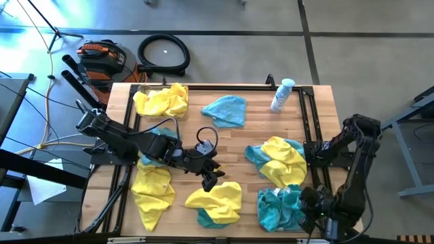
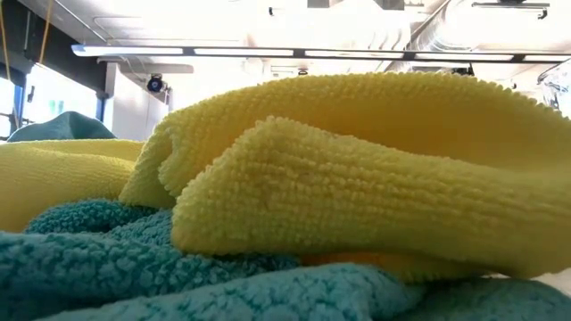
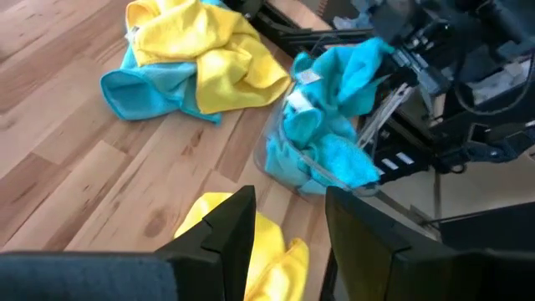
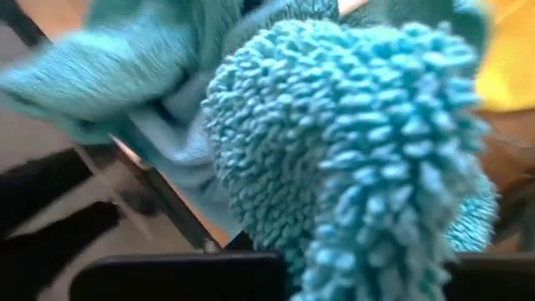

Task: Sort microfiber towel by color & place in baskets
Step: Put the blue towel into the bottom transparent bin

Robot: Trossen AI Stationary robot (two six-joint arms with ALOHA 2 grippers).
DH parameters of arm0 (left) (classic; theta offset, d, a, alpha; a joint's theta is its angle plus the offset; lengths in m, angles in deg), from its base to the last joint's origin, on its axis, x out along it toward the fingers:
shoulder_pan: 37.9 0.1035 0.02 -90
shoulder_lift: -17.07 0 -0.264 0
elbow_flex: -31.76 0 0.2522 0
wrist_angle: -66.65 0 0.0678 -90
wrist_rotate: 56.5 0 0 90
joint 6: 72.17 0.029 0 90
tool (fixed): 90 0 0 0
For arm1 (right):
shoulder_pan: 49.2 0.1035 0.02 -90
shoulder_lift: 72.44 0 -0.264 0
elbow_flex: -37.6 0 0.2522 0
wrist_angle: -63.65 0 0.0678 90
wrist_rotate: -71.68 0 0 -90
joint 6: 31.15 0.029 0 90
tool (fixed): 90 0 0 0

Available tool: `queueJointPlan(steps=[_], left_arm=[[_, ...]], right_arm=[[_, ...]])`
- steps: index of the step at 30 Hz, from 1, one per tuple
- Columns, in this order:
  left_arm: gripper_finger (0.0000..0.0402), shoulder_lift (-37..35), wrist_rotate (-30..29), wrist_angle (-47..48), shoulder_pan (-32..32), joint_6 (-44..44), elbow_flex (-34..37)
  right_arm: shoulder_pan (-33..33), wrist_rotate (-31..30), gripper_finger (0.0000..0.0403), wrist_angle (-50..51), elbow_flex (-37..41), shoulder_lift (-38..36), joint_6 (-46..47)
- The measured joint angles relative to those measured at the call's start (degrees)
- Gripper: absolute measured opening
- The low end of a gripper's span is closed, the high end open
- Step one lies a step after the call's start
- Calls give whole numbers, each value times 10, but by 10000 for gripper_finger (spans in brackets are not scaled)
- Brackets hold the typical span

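My left gripper (image 1: 210, 179) (image 3: 288, 209) is open above the near middle of the table, its fingers high over a yellow towel (image 1: 215, 198) (image 3: 272, 251) that lies on a teal one. My right gripper (image 1: 309, 200) is at the near right corner, beside a clear basket (image 3: 274, 159) filled with teal towels (image 1: 279, 207). It has a teal towel (image 3: 355, 63) (image 4: 351, 159) that rises from the basket to the gripper. That towel fills the right wrist view and hides the fingers. In the low view a yellow towel (image 2: 357, 178) on teal cloth blocks much of the view. My right gripper holds the teal towel by its upper end (image 3: 374, 48); the cloth itself hides the fingers, so the kind of hold cannot be told. The towel hangs slack below the gripper and its lower part (image 3: 322, 134) lies on the teal towels in the basket.
A yellow heap (image 1: 161, 100) sits at the far left corner and a lone teal towel (image 1: 225, 110) lies far middle. A yellow-on-teal pile (image 1: 277, 159) is at the right, a yellow towel (image 1: 152, 193) near left. A spray bottle (image 1: 282, 95) stands far right.
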Motion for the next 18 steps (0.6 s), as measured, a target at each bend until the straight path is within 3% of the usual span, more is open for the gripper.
queueJointPlan(steps=[7, 18], left_arm=[[135, 7, -2, 1, 2, -9, 0], [135, 17, -4, 0, 1, -9, 0]], right_arm=[[-15, 112, 3, -158, 125, 0, -68], [-15, 123, 15, -162, 154, 0, -93]])
